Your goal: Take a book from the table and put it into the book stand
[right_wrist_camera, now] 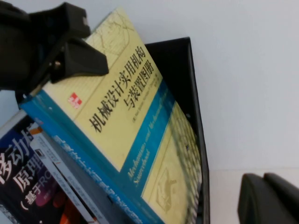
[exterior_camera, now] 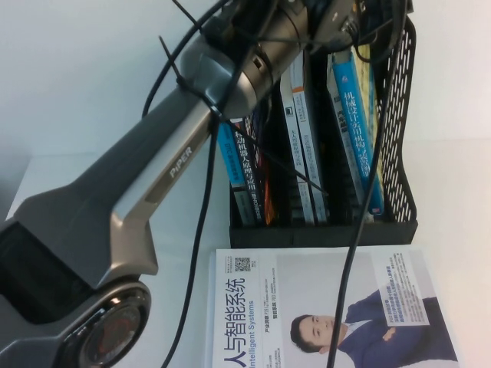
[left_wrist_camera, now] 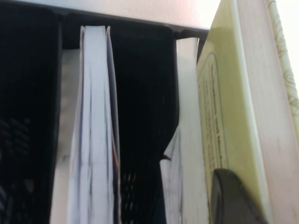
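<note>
The pale yellow-green book (exterior_camera: 357,107) with the blue spine stands tilted in the right slot of the black mesh book stand (exterior_camera: 400,138). My left gripper (exterior_camera: 337,21) reaches over the stand's top and is shut on the book's upper end. The right wrist view shows its black fingers (right_wrist_camera: 84,58) clamped on the book's cover (right_wrist_camera: 126,116). In the left wrist view one finger (left_wrist_camera: 233,200) presses on the cover (left_wrist_camera: 233,116), above the open slots. My right gripper (right_wrist_camera: 271,200) hangs to the right of the stand, apart from it, with its fingers together and empty.
Thinner books (exterior_camera: 303,146) fill the stand's left and middle slots. A white book showing a suited man (exterior_camera: 322,314) lies flat on the white table (exterior_camera: 453,176) in front of the stand. The left arm (exterior_camera: 130,207) and its cables cross the left side.
</note>
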